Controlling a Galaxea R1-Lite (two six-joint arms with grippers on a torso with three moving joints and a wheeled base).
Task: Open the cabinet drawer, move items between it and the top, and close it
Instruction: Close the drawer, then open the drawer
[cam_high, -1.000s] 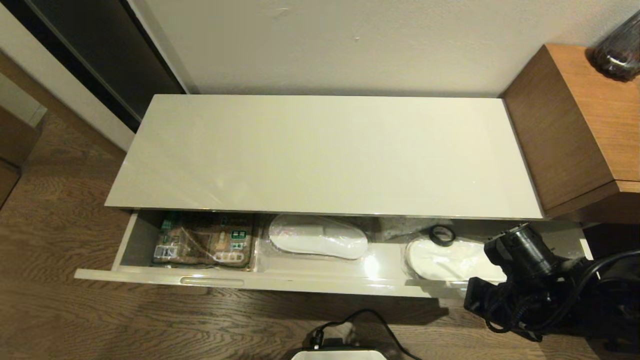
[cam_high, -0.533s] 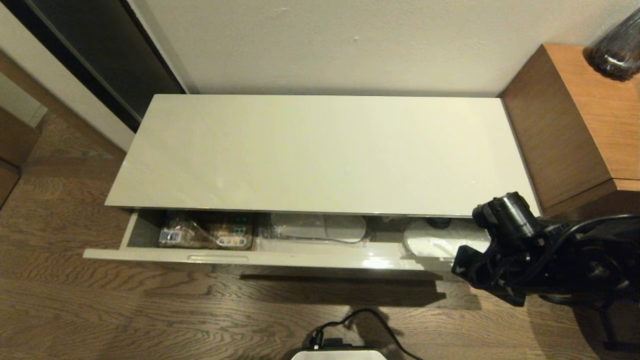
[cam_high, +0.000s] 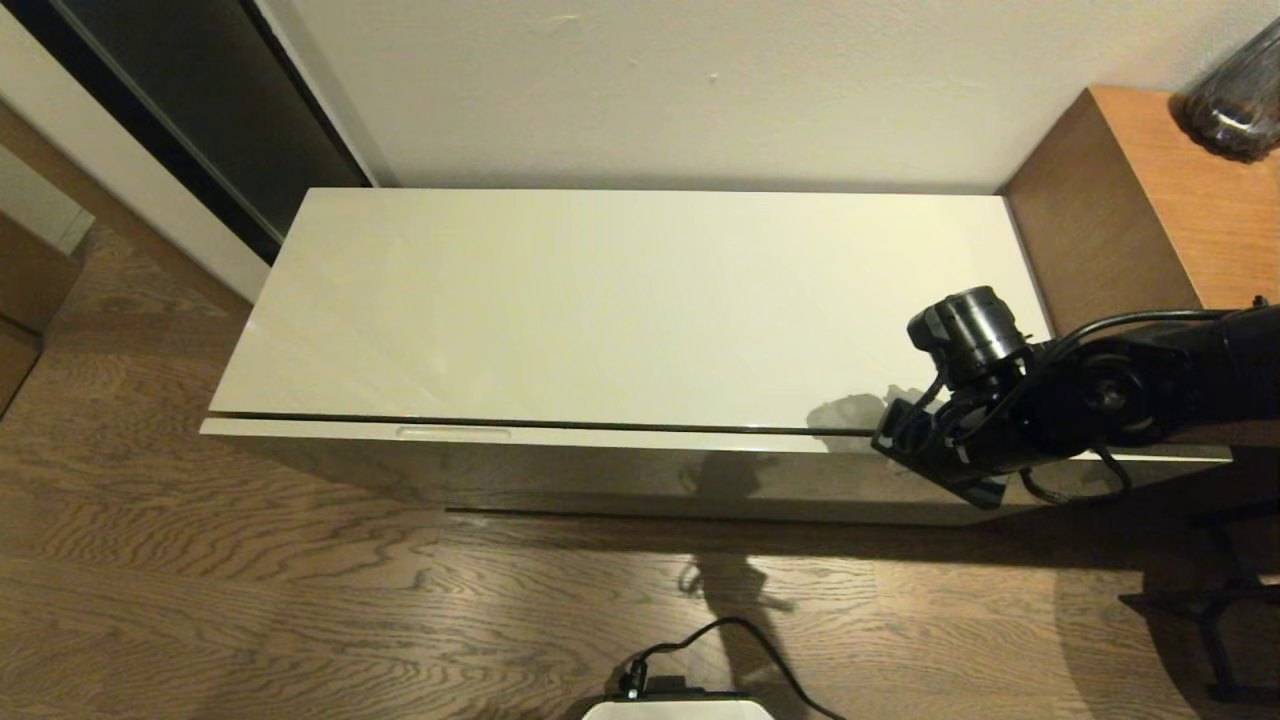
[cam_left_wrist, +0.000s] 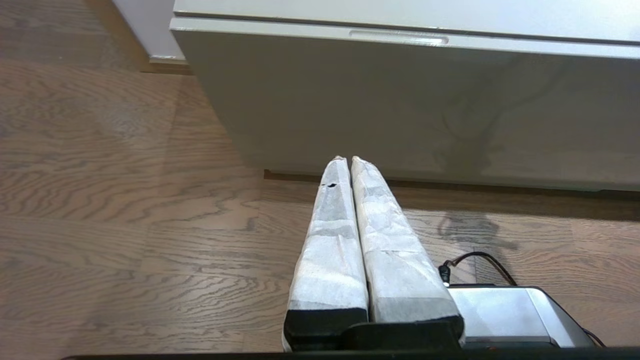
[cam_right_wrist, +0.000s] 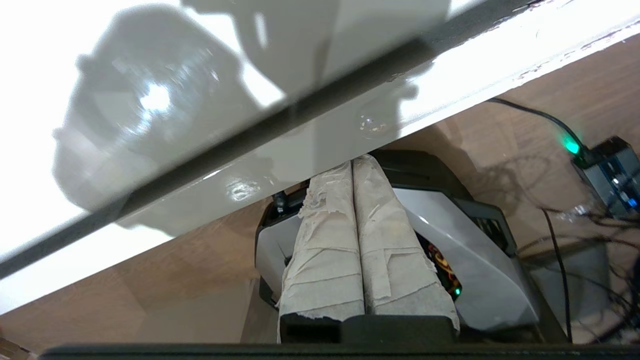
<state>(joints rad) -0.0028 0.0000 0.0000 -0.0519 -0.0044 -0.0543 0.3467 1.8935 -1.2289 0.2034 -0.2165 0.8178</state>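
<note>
Jaws pressed together on the right gripper (cam_right_wrist: 352, 162), tips against the drawer (cam_high: 620, 465) front near its right end. Left gripper (cam_left_wrist: 345, 160), jaws also together, hangs low before the drawer. Drawer sits not quite flush; cabinet top (cam_high: 640, 300) bare, items hidden. Closing looks almost done.

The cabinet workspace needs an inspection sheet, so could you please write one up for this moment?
Surface: the top is glossy cream-white; nothing seen on it.
Job's things: the cabinet drawer is almost shut, only a narrow dark gap under the top; the items are not visible.
Clutter: nothing seen.
Grippers: right gripper shut, tips at the drawer front near its right end; left gripper shut, parked low facing the cabinet front.
Cables: black cable on the floor running to a white device.
Surroundings: brown wooden unit on the right, wood floor, pale wall.
</note>
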